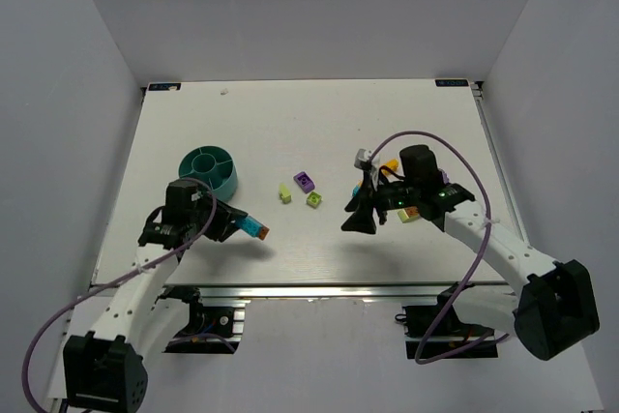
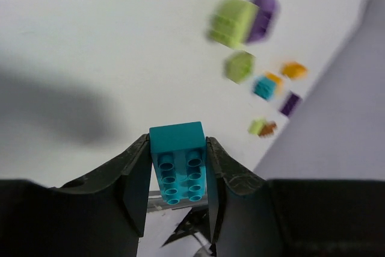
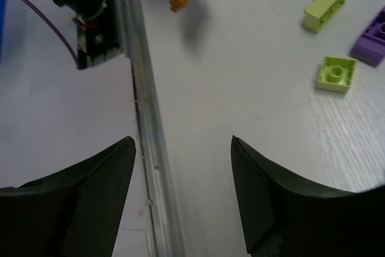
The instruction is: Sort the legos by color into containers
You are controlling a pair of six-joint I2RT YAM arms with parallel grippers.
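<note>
My left gripper point(image 2: 177, 148) is shut on a cyan lego point(image 2: 177, 157), held above the table near its front edge point(image 1: 253, 228). An orange piece sits on the lego's far end point(image 1: 263, 233). The teal divided bowl point(image 1: 207, 169) stands just behind the left gripper. My right gripper point(image 1: 363, 215) hangs open and empty over the table. Between the arms lie two lime legos point(image 1: 285, 193) point(image 1: 314, 199) and a purple one point(image 1: 305, 181). The right wrist view shows the lime pair point(image 3: 326, 7) point(image 3: 335, 74) and the purple one point(image 3: 373, 37).
More legos lie under and beside the right arm: an orange one point(image 1: 392, 163), a lime and brown pair point(image 1: 408, 214) and a purple one point(image 1: 447, 181). The table's metal front rail point(image 3: 144, 88) runs in front of the right gripper. White walls enclose the table.
</note>
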